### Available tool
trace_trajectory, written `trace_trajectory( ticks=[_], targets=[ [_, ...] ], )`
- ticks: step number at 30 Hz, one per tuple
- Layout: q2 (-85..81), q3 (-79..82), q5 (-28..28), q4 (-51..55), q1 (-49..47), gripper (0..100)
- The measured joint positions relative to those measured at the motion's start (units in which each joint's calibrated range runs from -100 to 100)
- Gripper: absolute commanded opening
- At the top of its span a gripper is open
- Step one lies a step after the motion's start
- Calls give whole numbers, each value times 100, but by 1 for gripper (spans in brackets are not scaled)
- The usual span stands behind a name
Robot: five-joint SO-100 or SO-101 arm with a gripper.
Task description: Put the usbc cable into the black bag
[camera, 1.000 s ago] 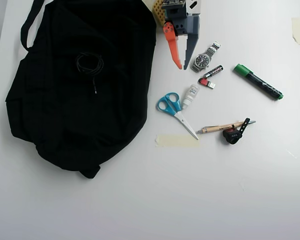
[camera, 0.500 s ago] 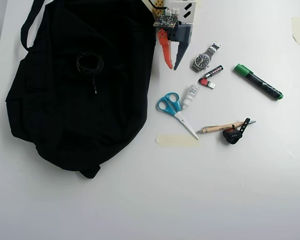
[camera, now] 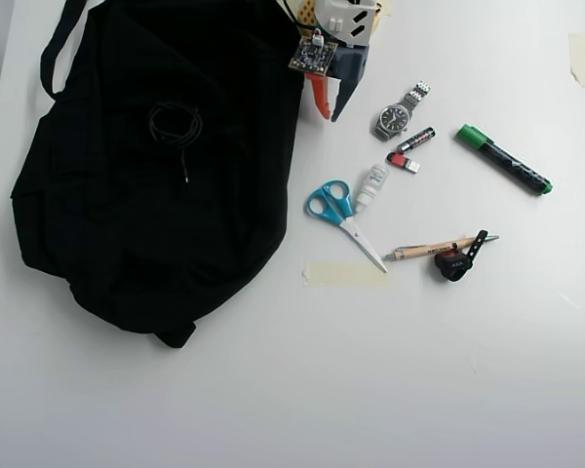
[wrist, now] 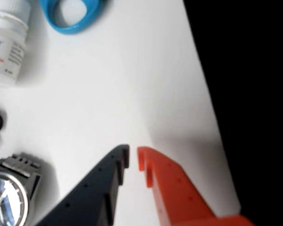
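The cable (camera: 175, 127) lies coiled on top of the black bag (camera: 156, 224), one end trailing down across the fabric; whether it sits inside an opening or only on the outer cloth cannot be told from the overhead view. The fingers (wrist: 133, 157) are nearly together with only a thin gap, and they hold nothing; they hover over bare worktop (camera: 370, 390) just beside the bag's right edge, close to the watch (camera: 394, 119). If the cable only rests on the surface, the main risk is counting the task done too soon: a loose coil on sloping fabric could slide off if the bag is nudged. A second risk is that the arm brushes the bag's edge, which is next to it, and so shifts the fabric and the coil. A third lies on the other side: the watch, the bottle (camera: 370, 184) and the scissors (camera: 337, 210) crowd the worktop near the fingers, so a careless sweep could knock or drag one of them. A fresh grasp would also be hard, since the thin dark cable barely stands out against black cloth.
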Motion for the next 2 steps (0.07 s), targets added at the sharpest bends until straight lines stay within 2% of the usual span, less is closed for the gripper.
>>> trace_trajectory(
  ticks=[2],
  targets=[
    [0,0,0,0,0,2]
  ],
)
